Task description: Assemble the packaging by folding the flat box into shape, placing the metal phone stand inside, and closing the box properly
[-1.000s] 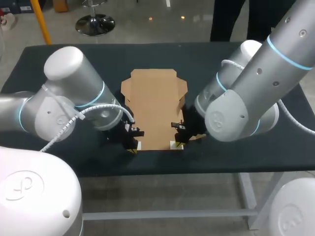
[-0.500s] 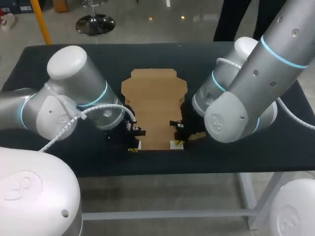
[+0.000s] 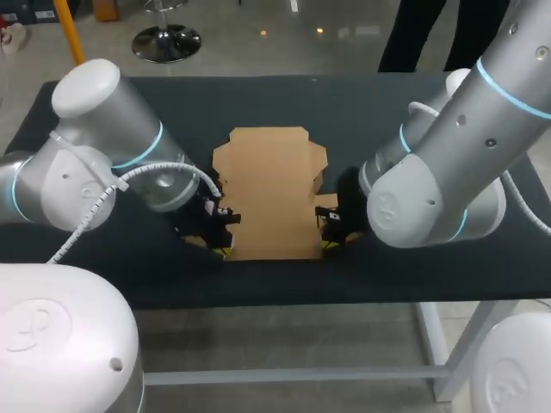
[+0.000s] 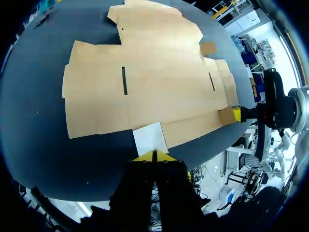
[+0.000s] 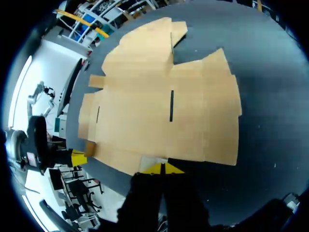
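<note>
Flat box (image 3: 274,194) unfolded, near corners hidden; left claw (image 4: 154,155), right claw (image 5: 162,168) closed, maybe touching white tabs (image 4: 150,137)

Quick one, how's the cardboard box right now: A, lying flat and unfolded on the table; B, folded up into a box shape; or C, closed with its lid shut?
A: the cardboard box lies spread out flat on the table, with no walls raised.
</note>
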Robot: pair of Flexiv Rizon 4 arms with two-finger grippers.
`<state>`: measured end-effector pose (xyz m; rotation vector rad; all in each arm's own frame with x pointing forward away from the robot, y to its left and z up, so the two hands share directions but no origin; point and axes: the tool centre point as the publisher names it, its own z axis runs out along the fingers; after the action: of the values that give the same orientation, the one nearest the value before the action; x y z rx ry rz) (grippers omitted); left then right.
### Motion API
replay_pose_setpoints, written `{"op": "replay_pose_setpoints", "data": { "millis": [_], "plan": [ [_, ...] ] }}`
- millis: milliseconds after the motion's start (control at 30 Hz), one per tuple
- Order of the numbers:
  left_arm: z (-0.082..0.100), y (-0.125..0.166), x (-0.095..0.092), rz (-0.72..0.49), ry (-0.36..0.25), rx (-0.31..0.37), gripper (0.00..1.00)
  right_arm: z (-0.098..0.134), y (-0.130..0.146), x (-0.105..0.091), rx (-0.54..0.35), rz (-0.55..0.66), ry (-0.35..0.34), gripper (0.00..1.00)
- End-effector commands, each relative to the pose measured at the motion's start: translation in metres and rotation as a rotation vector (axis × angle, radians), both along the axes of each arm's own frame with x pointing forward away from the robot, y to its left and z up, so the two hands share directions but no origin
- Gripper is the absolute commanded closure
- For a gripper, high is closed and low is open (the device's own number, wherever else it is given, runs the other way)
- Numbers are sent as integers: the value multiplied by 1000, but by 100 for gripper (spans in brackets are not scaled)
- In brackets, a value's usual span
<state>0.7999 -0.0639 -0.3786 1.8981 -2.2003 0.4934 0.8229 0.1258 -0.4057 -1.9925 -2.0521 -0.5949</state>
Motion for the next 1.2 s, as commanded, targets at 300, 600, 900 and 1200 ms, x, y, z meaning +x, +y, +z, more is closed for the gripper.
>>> {"op": "replay_pose_setpoints", "data": {
  "millis": [300, 600, 900, 1200],
  "plan": [
    [25, 26, -1, 4, 16, -45, 100, 30, -33, -2, 229, 30, 21, 100],
    [39, 35, 1, -22, 36, -69, 100, 40, -48, 0, 268, 20, 18, 100],
    [53, 42, 6, -41, 38, -72, 100, 50, -67, 4, 308, 17, 13, 100],
    [64, 51, 14, -46, 45, -74, 100, 61, -79, 12, 308, 3, -1, 100]
  ]
}}
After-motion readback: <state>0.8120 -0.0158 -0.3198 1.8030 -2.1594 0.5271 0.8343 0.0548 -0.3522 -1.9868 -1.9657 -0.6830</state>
